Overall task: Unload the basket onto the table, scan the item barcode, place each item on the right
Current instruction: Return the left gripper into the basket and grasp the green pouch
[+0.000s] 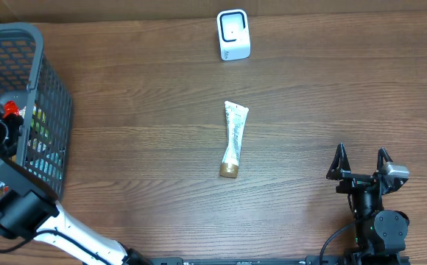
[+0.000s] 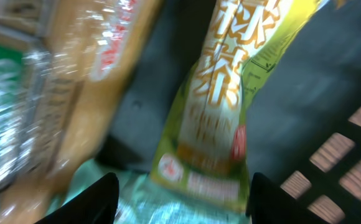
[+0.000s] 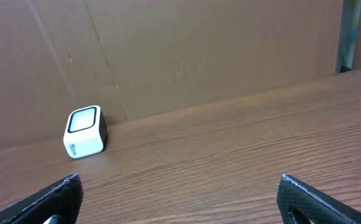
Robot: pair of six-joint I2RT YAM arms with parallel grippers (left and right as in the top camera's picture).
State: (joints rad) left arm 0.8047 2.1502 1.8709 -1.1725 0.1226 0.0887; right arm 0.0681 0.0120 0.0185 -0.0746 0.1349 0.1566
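Note:
My left gripper (image 2: pixel 183 196) is down inside the grey wire basket (image 1: pixel 51 88) at the table's left edge. Its jaws are open, and the lower end of a yellow-green tea packet (image 2: pixel 215 118) lies between the fingertips. The left wrist view is blurred, and the left finger stands apart from the packet. A white scanner (image 1: pixel 233 34) stands at the back middle and also shows as the scanner (image 3: pixel 85 132) in the right wrist view. My right gripper (image 1: pixel 361 165) rests open and empty at the front right.
A white tube with a gold cap (image 1: pixel 233 140) lies on the wooden table's middle. Beside the tea packet in the basket are an orange-brown wrapped packet (image 2: pixel 75 74) and a teal one (image 2: pixel 137 208). A cardboard wall (image 3: pixel 199 50) backs the table.

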